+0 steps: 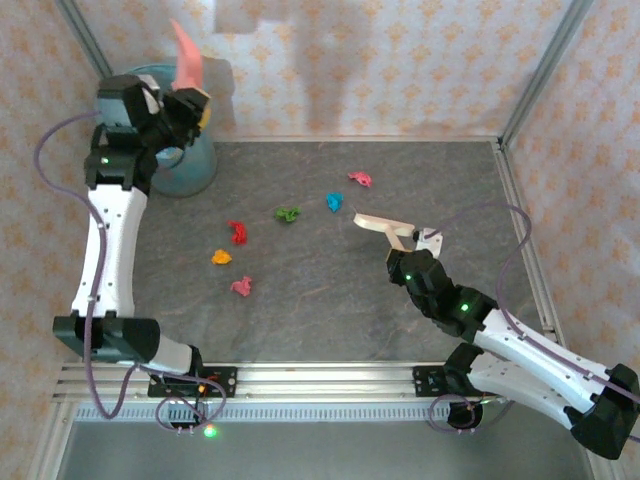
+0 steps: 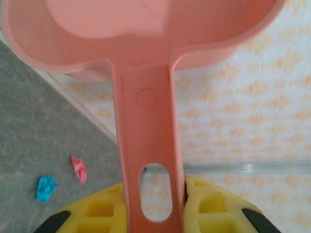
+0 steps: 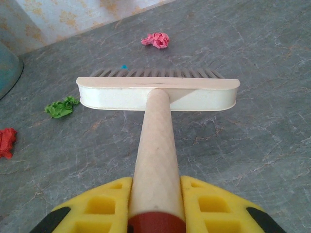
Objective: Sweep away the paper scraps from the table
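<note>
Top external view: a dark grey marbled table (image 1: 330, 310), aluminium rails (image 1: 320, 378) at its near edge, peach patterned walls (image 1: 400, 70) around. Six scraps (image 1: 288, 213), small crumpled wads, lie well apart across the middle: red (image 1: 237, 232), orange (image 1: 221, 257) and pink (image 1: 241, 287) to the left, green, blue (image 1: 334, 201) and another pink (image 1: 360, 179) farther right. A blue bin (image 1: 190, 165) stands in the far left corner.

Above the bin, the left gripper (image 1: 185, 105) holds a pink dustpan (image 1: 186, 55) off the table. Left wrist view alone shows the handle (image 2: 148, 145) clamped between yellow fingers (image 2: 209, 206).

The right gripper (image 1: 420, 240) grips a brush (image 1: 385, 225) just beside the blue scrap. Right wrist view shows the wooden handle (image 3: 155, 155) pinched and the bristles (image 3: 155, 73) low over the table; whether they touch it I cannot tell.
</note>
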Action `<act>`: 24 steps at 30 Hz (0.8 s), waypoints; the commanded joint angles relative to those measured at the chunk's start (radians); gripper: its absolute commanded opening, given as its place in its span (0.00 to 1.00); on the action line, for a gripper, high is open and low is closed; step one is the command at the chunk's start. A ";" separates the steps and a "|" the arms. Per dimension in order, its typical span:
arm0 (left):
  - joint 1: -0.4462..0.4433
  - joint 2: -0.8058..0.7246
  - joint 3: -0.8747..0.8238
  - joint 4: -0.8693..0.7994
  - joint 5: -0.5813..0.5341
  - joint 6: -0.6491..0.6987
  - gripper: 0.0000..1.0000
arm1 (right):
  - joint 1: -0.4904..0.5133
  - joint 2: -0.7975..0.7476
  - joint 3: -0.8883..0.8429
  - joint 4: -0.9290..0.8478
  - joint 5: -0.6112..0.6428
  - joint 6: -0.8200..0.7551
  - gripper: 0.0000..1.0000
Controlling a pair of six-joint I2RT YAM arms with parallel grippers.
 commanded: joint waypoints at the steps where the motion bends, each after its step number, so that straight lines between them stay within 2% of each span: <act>1: -0.113 -0.071 -0.069 -0.071 -0.121 0.112 0.00 | -0.005 -0.006 0.017 0.040 0.010 0.020 0.00; 5: -0.296 -0.124 -0.203 -0.092 -0.210 0.193 0.00 | -0.006 -0.005 0.016 0.040 0.011 0.022 0.00; 10: -0.534 -0.146 -0.328 -0.152 -0.378 0.311 0.00 | -0.011 0.000 0.017 0.038 0.014 0.028 0.00; 16: -0.775 -0.129 -0.455 -0.182 -0.601 0.391 0.00 | -0.048 0.016 0.015 0.036 -0.016 0.054 0.00; 19: -0.863 -0.095 -0.531 -0.171 -0.661 0.420 0.00 | -0.097 0.023 0.008 0.039 -0.070 0.071 0.00; 24: -0.898 -0.019 -0.601 -0.161 -0.688 0.458 0.00 | -0.174 0.020 -0.014 0.061 -0.158 0.095 0.00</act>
